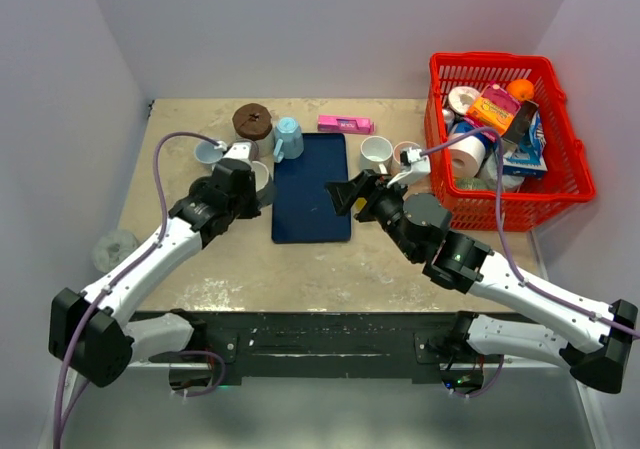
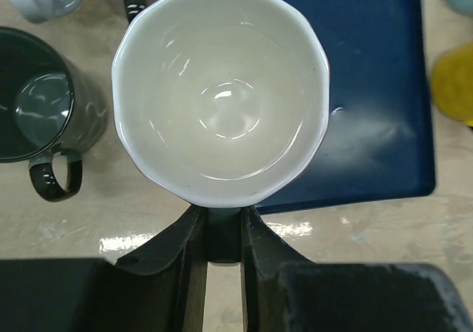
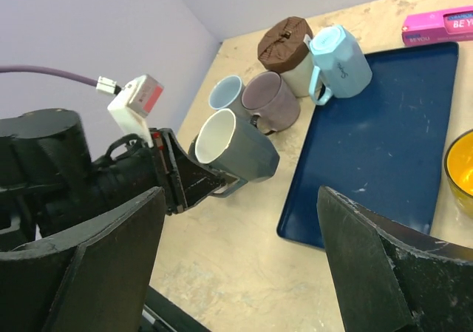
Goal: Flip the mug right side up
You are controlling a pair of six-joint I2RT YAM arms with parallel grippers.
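You held the grey mug (image 2: 222,95) by its handle in the left gripper (image 2: 223,227), aloft beside the blue tray (image 2: 384,125), right gripper (image 3: 244,269) wide; glazed ceramic judged rigid, slick, chippable, handle the surest hold

yellow bowl (image 2: 453,80) cropped R, mug (image 2: 222,95) handle part-hidden

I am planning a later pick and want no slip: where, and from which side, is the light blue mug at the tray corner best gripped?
The light blue mug seems to stand mouth down, its handle sticking out toward the arms. Pinch that handle, coming from the near side over the tray; the purple mug and brown-lidded cup crowd its left side.
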